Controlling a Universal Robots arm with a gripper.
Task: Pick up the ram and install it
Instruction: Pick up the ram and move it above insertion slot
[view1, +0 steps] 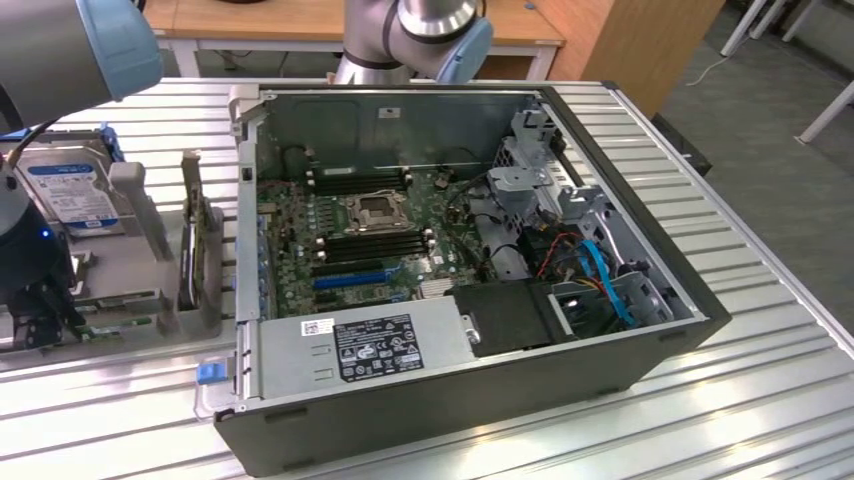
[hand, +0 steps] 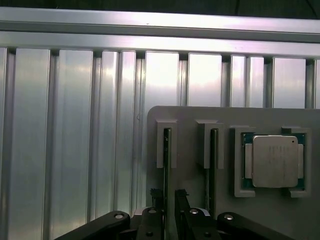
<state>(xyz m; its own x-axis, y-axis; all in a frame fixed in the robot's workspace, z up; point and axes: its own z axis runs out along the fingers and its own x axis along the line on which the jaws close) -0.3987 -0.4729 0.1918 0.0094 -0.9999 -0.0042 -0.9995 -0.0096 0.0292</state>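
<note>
In the wrist view, the ram (hand: 166, 152) stands on edge in a slotted grey holder on a grey fixture plate (hand: 190, 117) and looks like a thin dark strip. My gripper (hand: 168, 202) is open just above it, with one fingertip on each side of the strip and a small gap to it. A second strip (hand: 214, 160) stands in the neighbouring holder. In the exterior view, my arm's dark wrist (view1: 34, 285) hangs over the fixture at the exterior view's left. The open computer case (view1: 667, 330) shows the motherboard's long black slots (view1: 374, 245).
A processor chip (hand: 274, 161) lies in a pocket on the fixture beside the holders. A hard drive with a blue-white label (view1: 74, 190) and a tall grey holder (view1: 200, 260) stand on the fixture. The slatted metal table (view1: 747, 400) surrounds the case.
</note>
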